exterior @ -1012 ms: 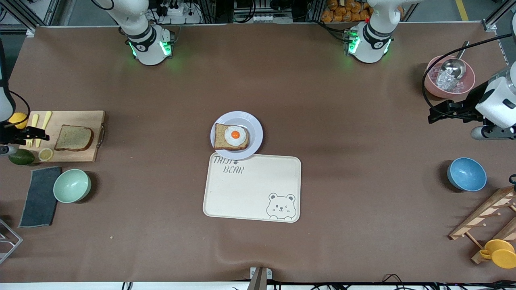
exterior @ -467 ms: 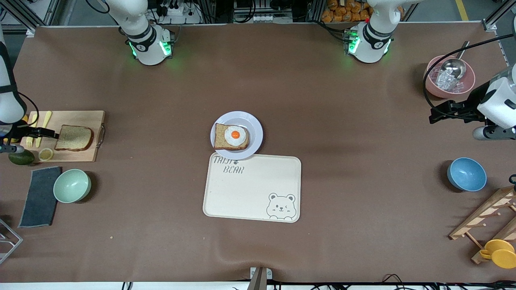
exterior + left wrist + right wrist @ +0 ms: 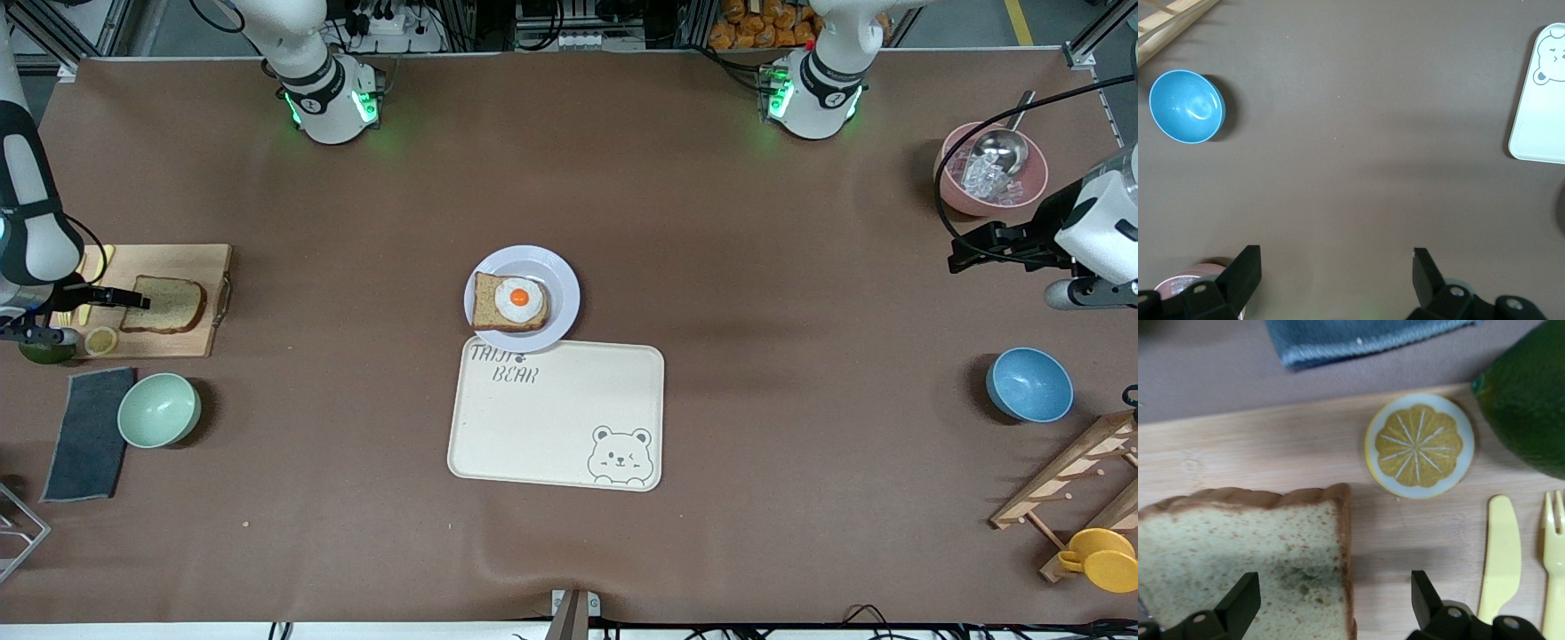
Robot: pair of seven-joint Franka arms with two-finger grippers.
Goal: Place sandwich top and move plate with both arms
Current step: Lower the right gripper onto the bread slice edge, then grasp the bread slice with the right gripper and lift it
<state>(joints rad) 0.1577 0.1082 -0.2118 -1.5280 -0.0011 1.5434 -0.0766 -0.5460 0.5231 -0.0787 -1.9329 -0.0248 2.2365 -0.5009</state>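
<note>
The right pincer [image 3: 133,299] hangs just over the wooden board [image 3: 178,258] at the right arm's end of the table [image 3: 356,204], with its two fingers spread wide and nothing between them. Its tips sit over the edge of the sandwich top [image 3: 169,304], a plain brown bread slice lying flat on the board. In the right wrist view one finger [image 3: 1238,603] is above the bread [image 3: 1245,553] and the other finger [image 3: 1425,597] is above bare wood. A lemon slice [image 3: 1419,445], a yellow knife [image 3: 1501,550] and a yellow fork [image 3: 1555,547] lie on the board too, and a green avocado [image 3: 1528,393] sits at its edge. The plate [image 3: 560,289] is in the middle of the table, with a bread slice and fried egg [image 3: 518,299] on it. The plate touches the cream bear tray [image 3: 556,418], which lies nearer to the front camera. The left pincer [image 3: 956,258] waits, spread wide and holding nothing, at the left arm's end, over the table between the pink bowl [image 3: 956,191] and the blue bowl [image 3: 1029,385].
</note>
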